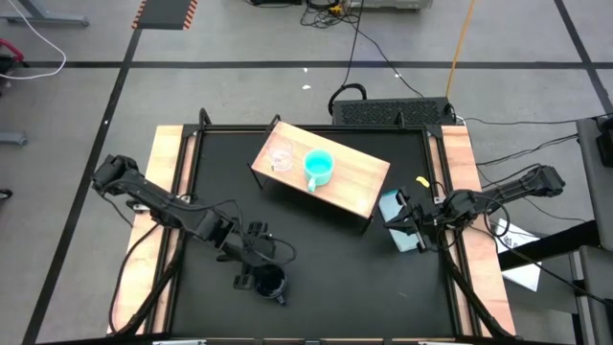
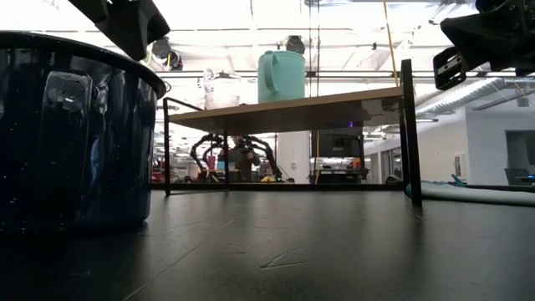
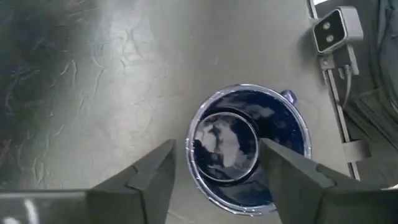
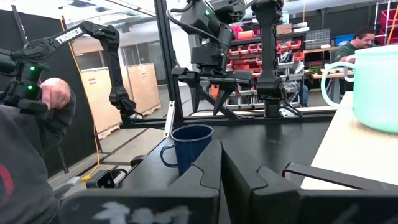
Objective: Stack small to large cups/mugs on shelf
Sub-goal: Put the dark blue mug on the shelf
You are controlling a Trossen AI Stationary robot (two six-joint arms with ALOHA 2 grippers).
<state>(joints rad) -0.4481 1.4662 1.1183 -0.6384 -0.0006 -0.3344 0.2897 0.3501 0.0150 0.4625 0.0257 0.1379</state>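
Observation:
The dark blue mug stands upright on the tabletop near the front left, and fills the left of the low view. My left gripper is open above its mouth. One finger is outside the rim and the other is over the inside. The turquoise mug and the clear cup stand side by side on the wooden shelf. My right gripper is shut and empty, raised above the flat light-blue item at the right.
The shelf stands on dark legs in the far middle of the table. Wooden side strips run along both edges. A person is close to the table in the right wrist view, and another is farther off.

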